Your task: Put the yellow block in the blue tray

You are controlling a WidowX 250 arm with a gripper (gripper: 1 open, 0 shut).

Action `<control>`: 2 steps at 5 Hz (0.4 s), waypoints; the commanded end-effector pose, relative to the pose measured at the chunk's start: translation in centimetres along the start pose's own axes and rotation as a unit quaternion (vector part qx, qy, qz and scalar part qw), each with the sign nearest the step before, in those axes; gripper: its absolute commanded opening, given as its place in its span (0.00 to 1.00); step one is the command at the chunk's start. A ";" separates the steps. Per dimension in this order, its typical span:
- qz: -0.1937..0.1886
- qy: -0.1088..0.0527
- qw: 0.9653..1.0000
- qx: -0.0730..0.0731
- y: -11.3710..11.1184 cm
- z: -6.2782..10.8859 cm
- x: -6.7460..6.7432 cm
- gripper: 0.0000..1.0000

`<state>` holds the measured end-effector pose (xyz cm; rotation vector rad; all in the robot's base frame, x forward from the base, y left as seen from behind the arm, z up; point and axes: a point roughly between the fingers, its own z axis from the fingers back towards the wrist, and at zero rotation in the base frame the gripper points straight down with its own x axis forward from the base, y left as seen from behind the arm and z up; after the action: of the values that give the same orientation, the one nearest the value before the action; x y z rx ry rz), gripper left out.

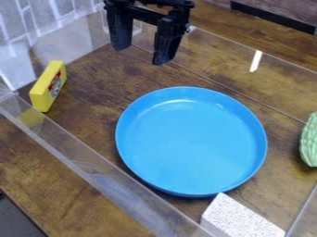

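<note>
Yellow block [48, 85], a small flat rectangular piece of bright yellow with a small red mark near its upper end, sits at about nine o'clock in the view, far out on the wooden tabletop [87, 199]. It stands upright near a clear plastic wall panel [74, 148] that runs along that side, resting on one long edge with its broad face turned toward the middle of the table. Its long axis runs from roughly seven o'clock up to one o'clock, the red-marked end being the higher one.

At the centre, slightly toward five o'clock, lies the large round shallow blue tray [192, 180], glossy plastic with a low raised rim, holding nothing. The block and the tray are well apart, with bare wood between them.

The black two-fingered gripper [139, 39] hangs at twelve o'clock, above the far side of the table, pointing down with its jaws spread wide and nothing between them. It is near neither the block nor the tray.

At three o'clock, cut by the frame edge, is a green checked object [309, 141]; what it is cannot be told. At five o'clock, just beside the tray's rim, lies the corner of a speckled white-grey square pad [238, 218]. A second clear panel crosses the far right of the scene.
</note>
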<state>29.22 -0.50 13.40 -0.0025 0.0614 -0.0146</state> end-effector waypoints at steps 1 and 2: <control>-0.008 0.007 1.000 -0.001 0.2 -0.5 -0.6 1.00; -0.015 0.014 1.000 -0.002 0.6 -1.1 -1.3 1.00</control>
<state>27.62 -0.47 11.26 -0.0051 0.1349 -0.0619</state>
